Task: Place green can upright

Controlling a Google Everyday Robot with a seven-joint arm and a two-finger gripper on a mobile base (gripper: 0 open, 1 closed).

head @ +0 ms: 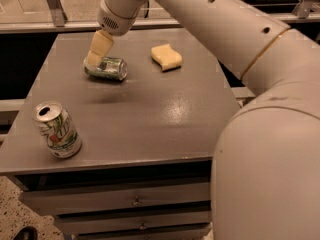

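Note:
The green can (109,68) lies on its side on the grey table (150,114), in the far left part. My gripper (95,56) hangs from the arm that reaches in from the right. Its pale fingertips sit right at the can's left end, above and in front of it. A whitish can with green lettering (56,129) stands upright near the table's front left corner, its top opened.
A yellow sponge (166,57) lies on the far middle of the table, right of the green can. My large arm (260,84) fills the right side of the view. Drawers (135,201) sit below the table's front edge. A railing runs behind the table.

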